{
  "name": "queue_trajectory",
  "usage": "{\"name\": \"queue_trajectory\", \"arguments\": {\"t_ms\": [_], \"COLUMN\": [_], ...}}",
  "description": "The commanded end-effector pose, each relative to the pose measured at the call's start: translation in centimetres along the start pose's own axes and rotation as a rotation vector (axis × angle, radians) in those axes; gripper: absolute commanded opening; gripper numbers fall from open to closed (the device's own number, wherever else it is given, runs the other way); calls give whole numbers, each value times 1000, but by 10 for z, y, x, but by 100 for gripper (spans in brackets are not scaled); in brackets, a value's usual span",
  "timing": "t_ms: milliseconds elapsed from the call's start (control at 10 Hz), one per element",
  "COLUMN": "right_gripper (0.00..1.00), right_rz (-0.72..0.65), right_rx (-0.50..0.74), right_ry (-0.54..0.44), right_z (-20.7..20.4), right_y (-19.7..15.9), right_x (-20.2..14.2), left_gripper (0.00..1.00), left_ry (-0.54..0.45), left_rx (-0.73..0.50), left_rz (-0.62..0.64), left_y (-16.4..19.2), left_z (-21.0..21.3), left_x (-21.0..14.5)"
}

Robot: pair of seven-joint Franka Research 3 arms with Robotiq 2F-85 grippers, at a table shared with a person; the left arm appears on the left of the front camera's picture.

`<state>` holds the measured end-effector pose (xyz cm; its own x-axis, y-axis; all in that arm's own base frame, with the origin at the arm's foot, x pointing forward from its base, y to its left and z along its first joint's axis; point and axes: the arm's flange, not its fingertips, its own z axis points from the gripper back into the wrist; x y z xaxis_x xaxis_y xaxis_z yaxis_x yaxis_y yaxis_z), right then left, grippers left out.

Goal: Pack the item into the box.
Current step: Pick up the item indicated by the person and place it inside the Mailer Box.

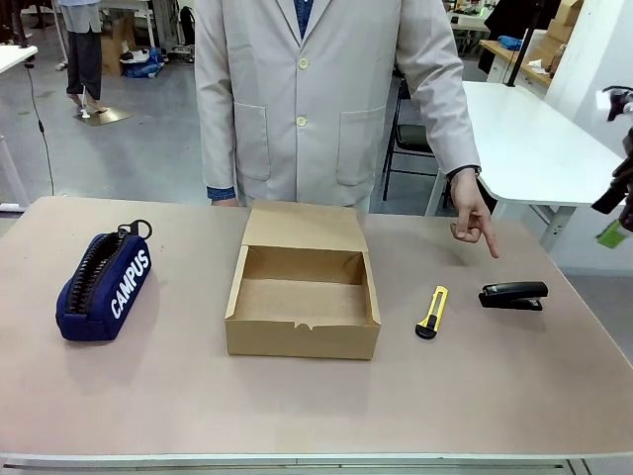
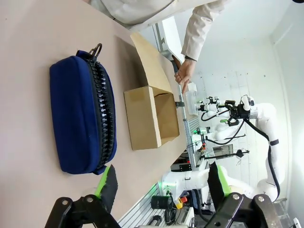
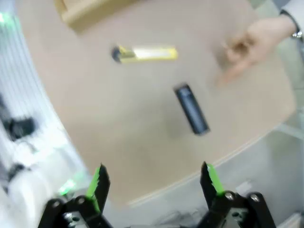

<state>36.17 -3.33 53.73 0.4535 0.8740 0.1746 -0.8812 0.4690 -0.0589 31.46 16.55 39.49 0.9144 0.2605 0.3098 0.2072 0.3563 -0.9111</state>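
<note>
Plainly, we see a matte pinkish-beige tabletop (image 1: 297, 406) in a workshop room, with a grey floor (image 1: 148, 148) and a white table (image 1: 524, 139) beyond its far edge. The box (image 1: 302, 297) sits mid-tabletop, open, with its flap lid raised on the far side. The item (image 1: 513, 295) lies near the right edge. A yellow utility knife (image 1: 431, 312) lies between it and the box, and a person's hand (image 1: 471, 218) points a finger down toward it. A navy pouch (image 1: 104, 287) lies near the left edge. Our left gripper (image 2: 162, 176) and right gripper (image 3: 154, 173) both hang above the tabletop, jaws spread, holding nothing.
</note>
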Motion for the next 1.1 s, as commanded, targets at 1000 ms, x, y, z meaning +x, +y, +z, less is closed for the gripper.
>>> {"name": "queue_trajectory", "arguments": {"t_ms": [1000], "right_gripper": [100], "right_rz": [152], "right_rx": [9], "right_ry": [145], "right_z": [-103], "right_y": [-40], "right_x": [25], "left_gripper": [100], "left_ry": [-10], "left_rx": [-22], "left_rz": [-24], "left_y": [-1], "left_z": [0], "left_x": [2]}}
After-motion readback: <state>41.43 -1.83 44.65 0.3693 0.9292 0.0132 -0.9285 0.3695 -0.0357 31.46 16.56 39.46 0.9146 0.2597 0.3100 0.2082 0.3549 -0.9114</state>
